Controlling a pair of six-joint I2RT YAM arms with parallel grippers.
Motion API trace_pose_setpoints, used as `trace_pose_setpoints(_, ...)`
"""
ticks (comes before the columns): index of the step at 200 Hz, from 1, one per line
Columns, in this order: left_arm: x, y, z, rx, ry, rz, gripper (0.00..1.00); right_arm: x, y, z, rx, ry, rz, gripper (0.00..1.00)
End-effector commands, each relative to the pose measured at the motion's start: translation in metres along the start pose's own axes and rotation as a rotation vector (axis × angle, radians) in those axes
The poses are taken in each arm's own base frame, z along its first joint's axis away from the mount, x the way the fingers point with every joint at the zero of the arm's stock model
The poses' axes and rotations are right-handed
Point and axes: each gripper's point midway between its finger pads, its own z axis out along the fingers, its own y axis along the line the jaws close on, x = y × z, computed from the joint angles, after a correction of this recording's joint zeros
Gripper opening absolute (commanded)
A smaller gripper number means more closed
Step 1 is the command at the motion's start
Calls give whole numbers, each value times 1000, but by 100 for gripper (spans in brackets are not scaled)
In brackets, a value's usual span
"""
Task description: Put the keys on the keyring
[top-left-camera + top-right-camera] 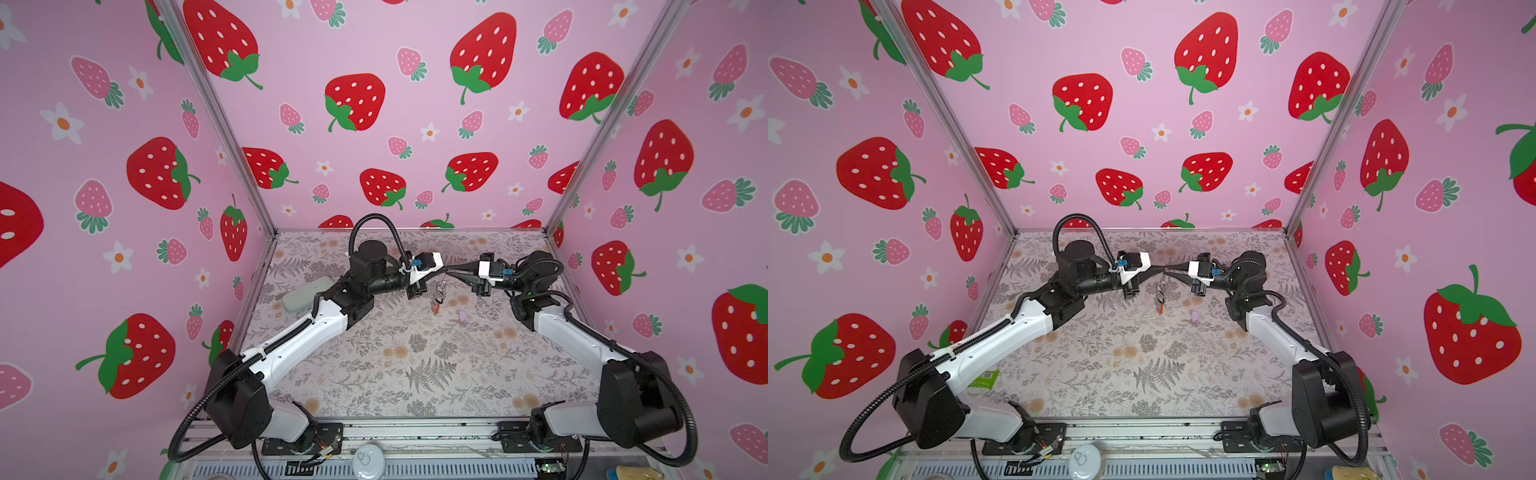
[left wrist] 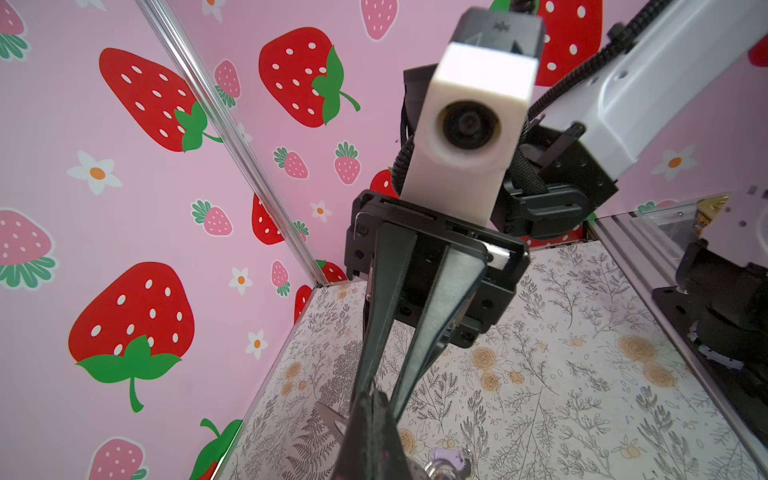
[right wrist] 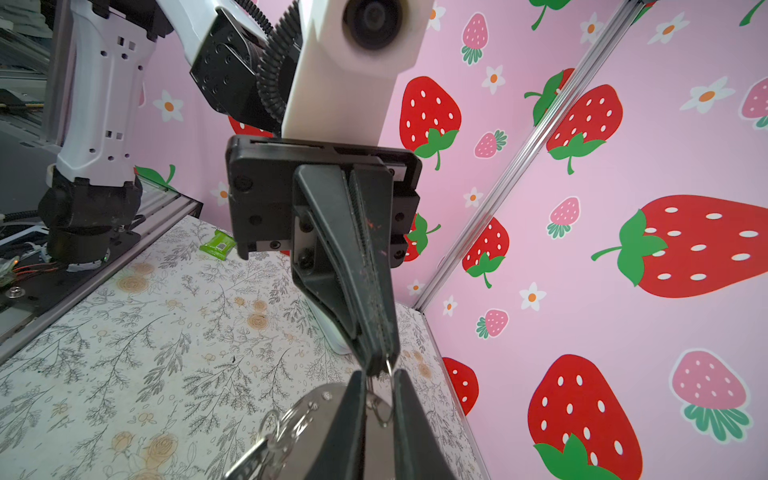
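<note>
Top views: left gripper [image 1: 443, 269] and right gripper [image 1: 452, 271] meet tip to tip above the floral table [image 1: 415, 365], toward its 12 o'clock half. The keys [image 1: 437, 296] hang in a bunch at 6 o'clock from the meeting point, clear of the table, red tag lowest. One lilac key [image 1: 462, 316] lies alone on the table, at about 4 o'clock from the bunch and apart from it.

Right wrist view only: left jaws pressed fully together, the thin wire of the keyring [image 3: 390, 370] pinched at their very tip. The wire loops on into the narrow gap between the right fingers [image 3: 411, 419]. Cannot tell whether these clamp it or merely flank it. Silvery key metal bunches just beside the gap.

Left wrist view only: right fingers seen from the front, spread at the base and converging toward the tips. The lilac key shows at this frame's edge, partly cut off.

Around:
- A pale grey-green case [image 1: 301, 295] at the table's 9 o'clock edge shows in a top view, with the left arm across part of it.
- A green packet [image 1: 984, 379] near 8 o'clock shows in a top view and the right wrist view.

The grippers' own fingers hide most of the ring from above.
</note>
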Motion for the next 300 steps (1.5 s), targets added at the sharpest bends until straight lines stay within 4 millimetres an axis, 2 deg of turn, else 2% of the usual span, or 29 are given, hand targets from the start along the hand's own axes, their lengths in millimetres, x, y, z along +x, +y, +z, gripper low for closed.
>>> trace_pose_setpoints(1, -27, 8, -1, -9, -64, 61, 0, -1, 3, 1, -45, -8, 8, 16)
trace_pose_setpoints(27, -27, 8, -1, -8, -64, 61, 0, 1, 3, 2, -53, -7, 15, 13)
trace_pose_setpoints(59, -23, 7, 0, -4, -45, 63, 0, 3, 3, 1, -56, -4, 20, 0)
trace_pose_setpoints(73, -17, 6, 0, 5, -14, 68, 0, 4, 2, 0, -50, 5, 14, 0)
trace_pose_setpoints(81, -14, 4, 0, 12, 9, 71, 5, 6, 1, 0, -46, 16, 13, 0)
trace_pose_setpoints(83, -13, 4, -1, 12, 14, 74, 9, 7, 1, 0, -44, 20, 12, 0)
trace_pose_setpoints(105, -6, 8, -6, -7, 85, 111, 31, 15, 1, -1, -38, 75, -9, 0)
trace_pose_setpoints(118, -2, 10, -9, -19, 130, 144, 36, 20, 0, -2, -32, 108, -25, 0)
trace_pose_setpoints(177, 18, 7, -16, 53, 322, 245, 30, 32, -2, -3, -13, 195, -68, 0)
trace_pose_setpoints(249, 38, -3, 5, 123, 404, 271, 30, 32, -1, -2, -15, 227, -92, 0)
trace_pose_setpoints(300, 44, 1, 14, 107, 431, 282, 28, 34, 2, -2, -17, 239, -102, 0)
